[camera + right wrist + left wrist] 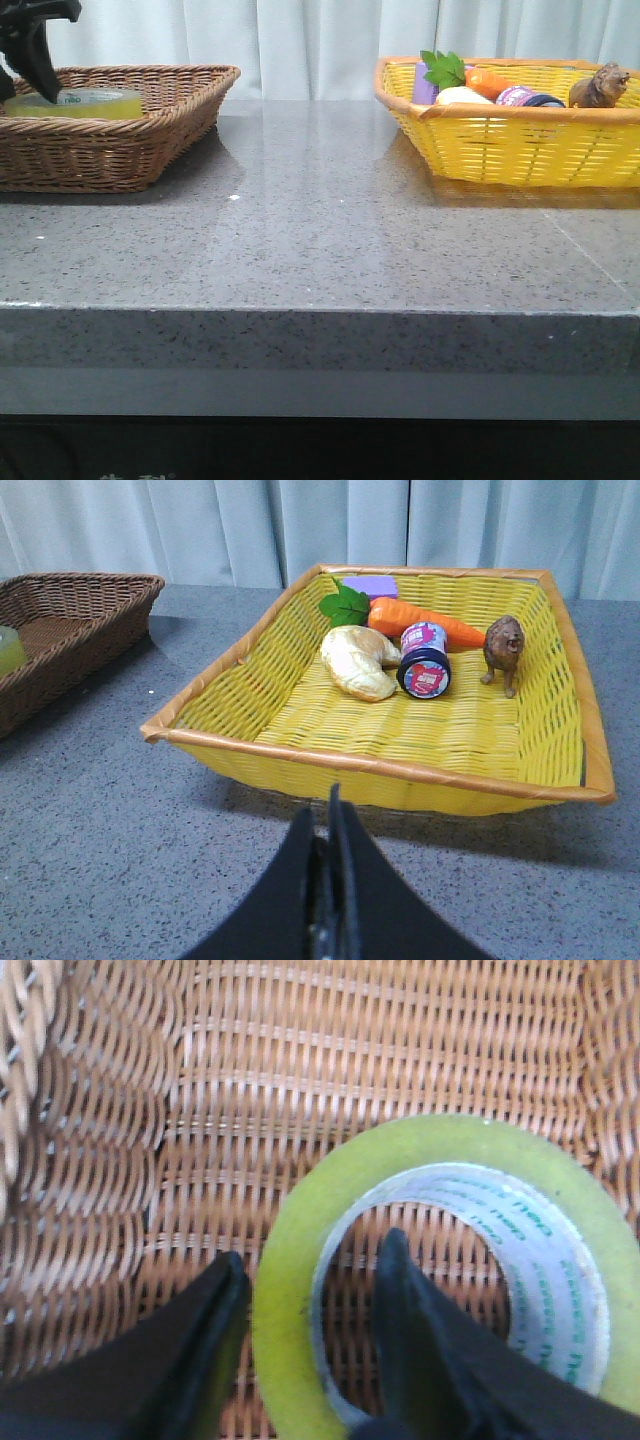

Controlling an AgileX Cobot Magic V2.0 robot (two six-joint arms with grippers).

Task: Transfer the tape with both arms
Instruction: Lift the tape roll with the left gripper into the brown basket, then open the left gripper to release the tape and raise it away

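The tape (pixel 80 102), a yellow roll with a white core and green lettering, lies flat in the brown wicker basket (pixel 120 150) at the far left. My left gripper (pixel 40 55) hangs down over it. In the left wrist view the tape (pixel 450 1140) fills the lower right, and the left gripper (pixel 312 1250) is open astride the roll's wall: one finger outside the yellow rim, the other inside the core with a gap to the wall. My right gripper (pixel 330 815) is shut and empty above the grey counter, just in front of the yellow basket (pixel 400 735).
The yellow basket (pixel 500 150) at the far right holds a carrot (pixel 425 625), a bread piece (pixel 360 662), a small jar (pixel 425 665), a lion figure (pixel 503 650) and a purple block (pixel 370 586). Grey counter (pixel 320 230) lies between the baskets. A curtain hangs behind.
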